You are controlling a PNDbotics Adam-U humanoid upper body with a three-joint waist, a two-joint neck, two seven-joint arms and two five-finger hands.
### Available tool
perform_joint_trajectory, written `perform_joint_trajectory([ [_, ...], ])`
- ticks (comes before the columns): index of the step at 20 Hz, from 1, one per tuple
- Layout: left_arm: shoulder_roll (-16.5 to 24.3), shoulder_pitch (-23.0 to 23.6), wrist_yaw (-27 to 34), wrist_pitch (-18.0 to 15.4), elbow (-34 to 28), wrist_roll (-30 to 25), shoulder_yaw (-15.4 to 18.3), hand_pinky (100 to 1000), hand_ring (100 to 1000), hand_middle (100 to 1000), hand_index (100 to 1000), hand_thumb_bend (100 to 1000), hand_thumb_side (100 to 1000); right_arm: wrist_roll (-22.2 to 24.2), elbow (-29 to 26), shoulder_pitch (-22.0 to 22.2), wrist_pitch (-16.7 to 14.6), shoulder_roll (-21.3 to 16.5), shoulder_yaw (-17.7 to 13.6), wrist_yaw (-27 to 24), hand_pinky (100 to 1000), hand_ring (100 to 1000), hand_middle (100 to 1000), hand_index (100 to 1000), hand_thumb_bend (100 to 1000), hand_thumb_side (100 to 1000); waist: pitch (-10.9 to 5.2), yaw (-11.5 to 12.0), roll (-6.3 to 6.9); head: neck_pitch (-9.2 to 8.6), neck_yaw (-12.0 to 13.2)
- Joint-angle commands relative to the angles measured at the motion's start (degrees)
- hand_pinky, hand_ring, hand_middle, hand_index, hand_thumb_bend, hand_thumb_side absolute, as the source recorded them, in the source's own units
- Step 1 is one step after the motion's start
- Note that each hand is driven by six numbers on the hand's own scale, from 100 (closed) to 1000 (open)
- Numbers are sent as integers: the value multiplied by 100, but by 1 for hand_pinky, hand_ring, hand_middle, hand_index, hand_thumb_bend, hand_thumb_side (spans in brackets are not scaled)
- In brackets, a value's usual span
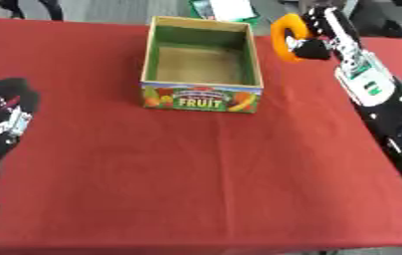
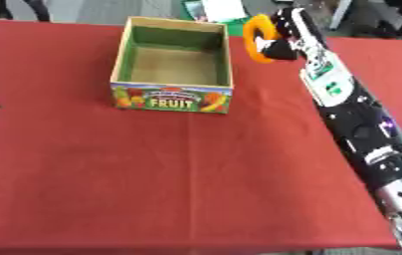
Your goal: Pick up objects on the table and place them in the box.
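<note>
The right hand, fingers curled round an orange curved object, holds it near the red tabletop's far right edge, just beside the open wooden box with the "FRUIT" label. It should carry left over the box's rim before releasing. The left hand rests at the left edge; its fingers cannot be made out.
</note>
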Motion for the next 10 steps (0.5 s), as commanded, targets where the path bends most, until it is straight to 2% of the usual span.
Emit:
perform_joint_trajectory([
  [1,85,-95,32,-1,-91,-52,-27,724,824,714,648,551,398,64,-43,-297,-38,-50,-7,69,565,535,291,403,114,100,-111,58,18,2,-46],
  [10,47,-189,51,19,-111,-131,-104,725,824,714,647,554,398,224,521,-777,-177,419,26,554,576,547,339,450,128,100,-54,348,6,-53,-215],
])
